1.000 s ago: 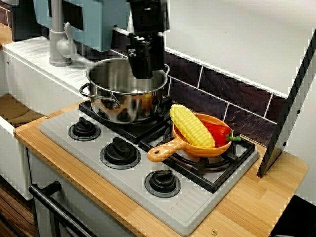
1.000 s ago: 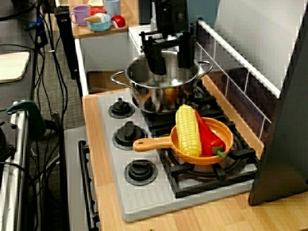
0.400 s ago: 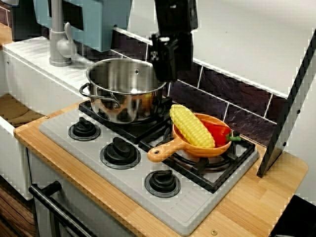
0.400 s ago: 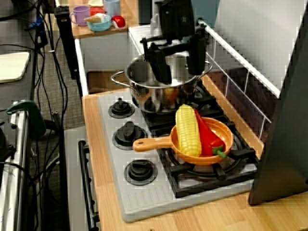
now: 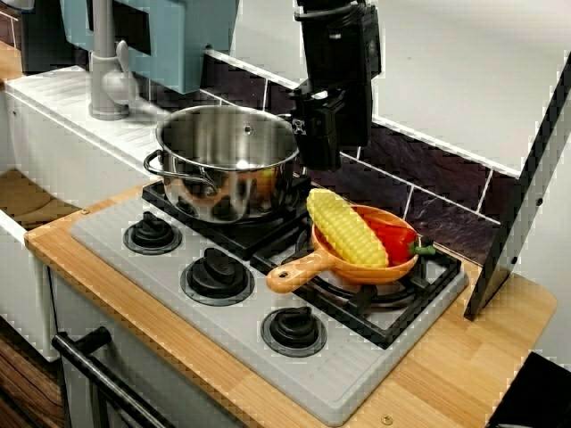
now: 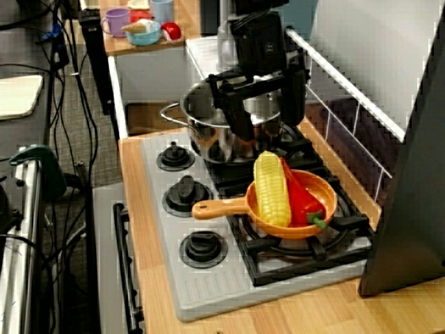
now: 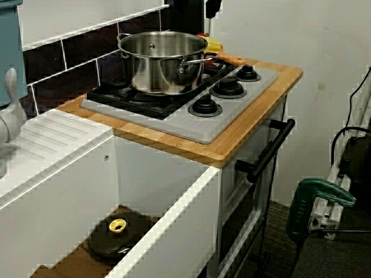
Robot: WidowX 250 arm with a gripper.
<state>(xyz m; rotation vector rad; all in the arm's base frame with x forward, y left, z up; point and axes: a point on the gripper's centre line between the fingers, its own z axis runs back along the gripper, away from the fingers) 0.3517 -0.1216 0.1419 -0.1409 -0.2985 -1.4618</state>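
The wooden tabletop (image 5: 446,374) carries a grey hob (image 5: 169,272), set in flat so its black grate (image 5: 393,312) gives the cookware a level seat. On the far left burner stands the steel pot (image 5: 223,174), upright and square on the grate, its side handles out to left and right where they are free of everything else. My pincer (image 5: 326,153) hangs in the air just right of the pot's rim and above the gap between pot and pan, touching neither. In the view from above along the stove its two fingers (image 6: 240,115) stand wide apart with nothing between them, so I hold nothing. I judge that it hangs high enough for its tips to pass over the rim without knocking it. To the right, on the near right burner, sits the orange pan (image 5: 379,270), its handle pointing left and near, out over the hob. The corn (image 5: 346,228) is longer than the pan is wide, which is why it lies slanted across it, its far left end propped on the rim and poking out toward the pot, right below my pincer. The red pepper (image 5: 399,239) is shorter and fits down inside, touching the corn's right side, with its green stem over the right rim. Three black knobs (image 5: 216,275) line the hob's near edge.
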